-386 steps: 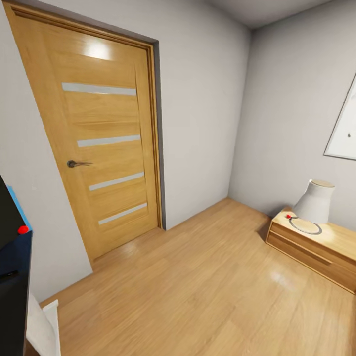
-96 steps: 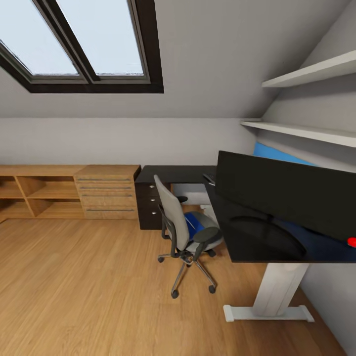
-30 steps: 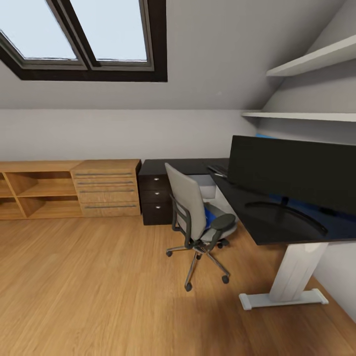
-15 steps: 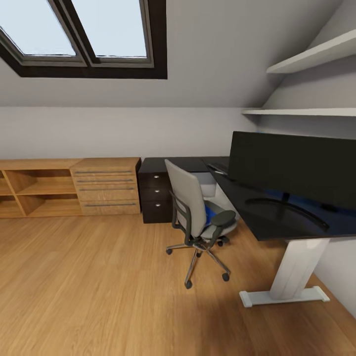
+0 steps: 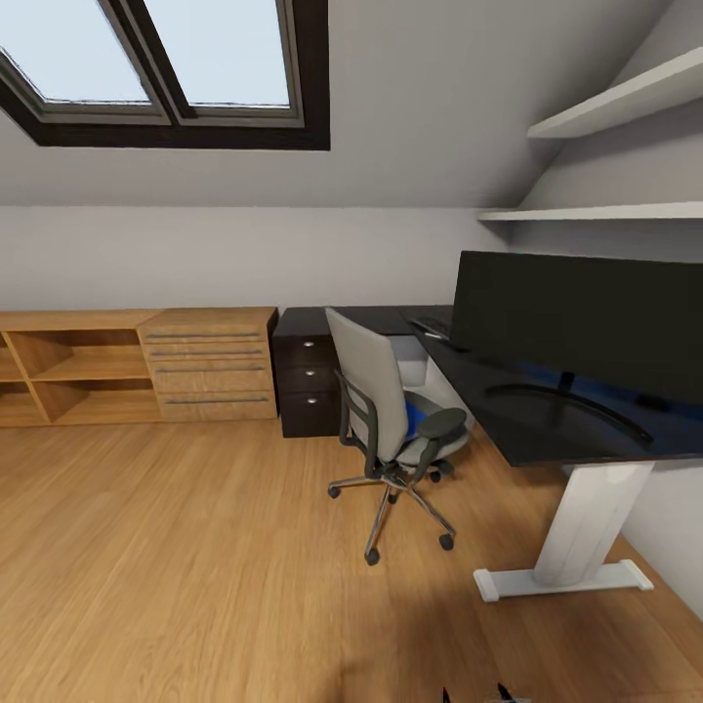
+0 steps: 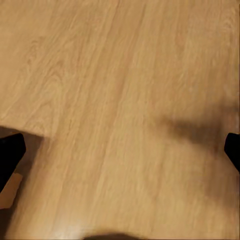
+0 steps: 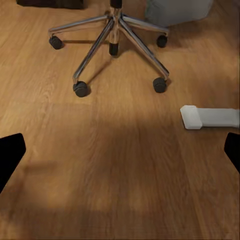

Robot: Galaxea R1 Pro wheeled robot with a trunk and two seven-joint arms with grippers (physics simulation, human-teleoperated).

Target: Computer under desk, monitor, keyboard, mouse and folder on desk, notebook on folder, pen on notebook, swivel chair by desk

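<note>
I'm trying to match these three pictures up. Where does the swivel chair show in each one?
Head view: the swivel chair stands mid-picture, beside the desk, its grey back towards the camera.
Left wrist view: wood floor, no part of the chair.
Right wrist view: the chair's chrome star base and castors near the upper edge.
Shared landmark: the desk's white foot, also seen by the right wrist; the plank floor is in all three.

Floor: light wood planks, satin sheen. Desk: glossy black top, matt white leg. Swivel chair: grey cloth back, black plastic armrests, chrome base. Monitor: matt black. Drawer unit: oak, smooth.
</note>
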